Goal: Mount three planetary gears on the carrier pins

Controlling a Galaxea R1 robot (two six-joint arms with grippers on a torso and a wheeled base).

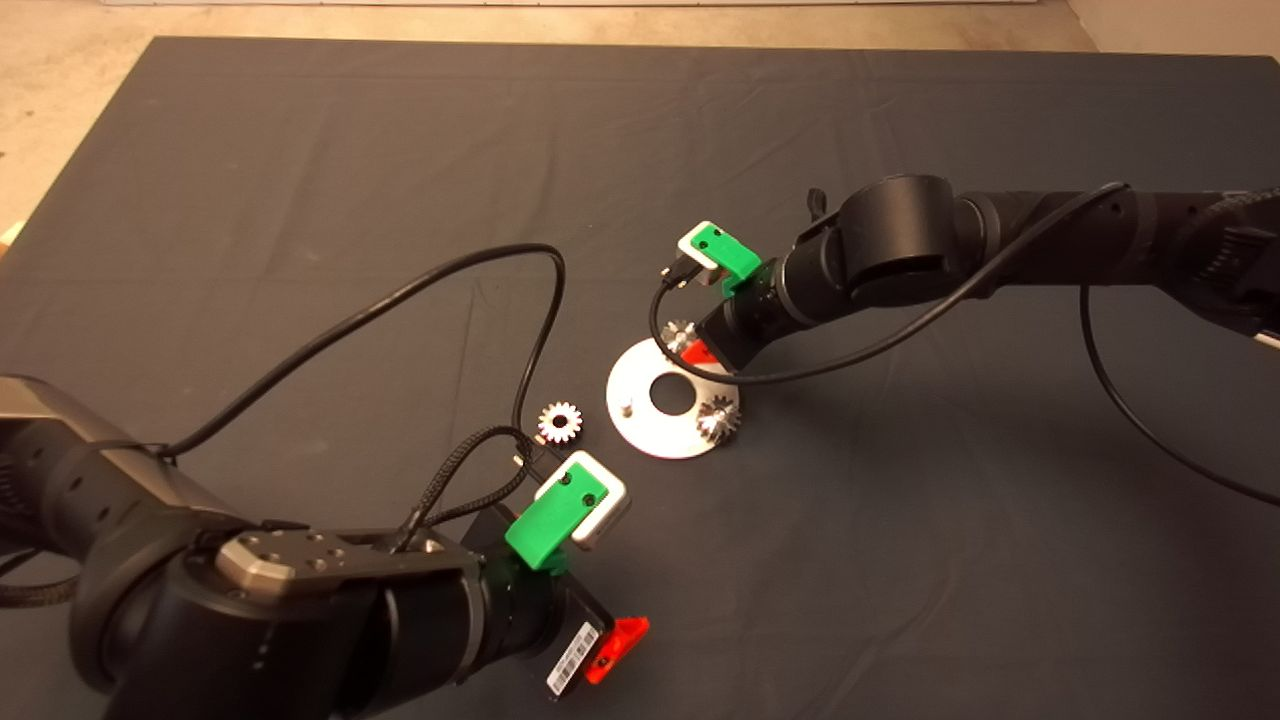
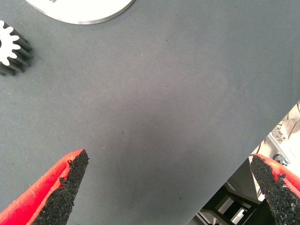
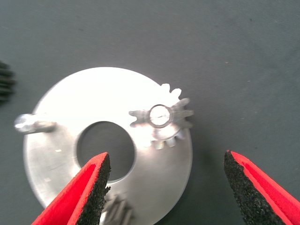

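1. The dark mat [image 1: 300,200] carries everything; the round carrier disc [image 1: 668,412] lies near its centre. It rests loose on the cloth, so a knock from either arm could slide it and shift the pins away from where they are aimed at.
2. The left gripper [image 2: 171,187] hangs over bare mat at the disc's 7 o'clock, fingers spread wide, holding nothing. Its trailing cable passes close to the loose gear and might drag it.
3. The right gripper [image 3: 166,187] hovers over the disc's 1 o'clock edge, fingers apart and empty, either side of a seated gear [image 3: 161,122]. Closing or lifting carelessly here could pull that gear back off its pin.
4. A second gear [image 1: 718,418] sits at the disc's 4 o'clock.
5. The third gear [image 1: 560,422] lies on the mat just off the disc's 9 o'clock; a skewed pinch could tip it.
6. The bare pin [image 1: 627,408] at 9 o'clock is small; a tilted gear may jam on it.
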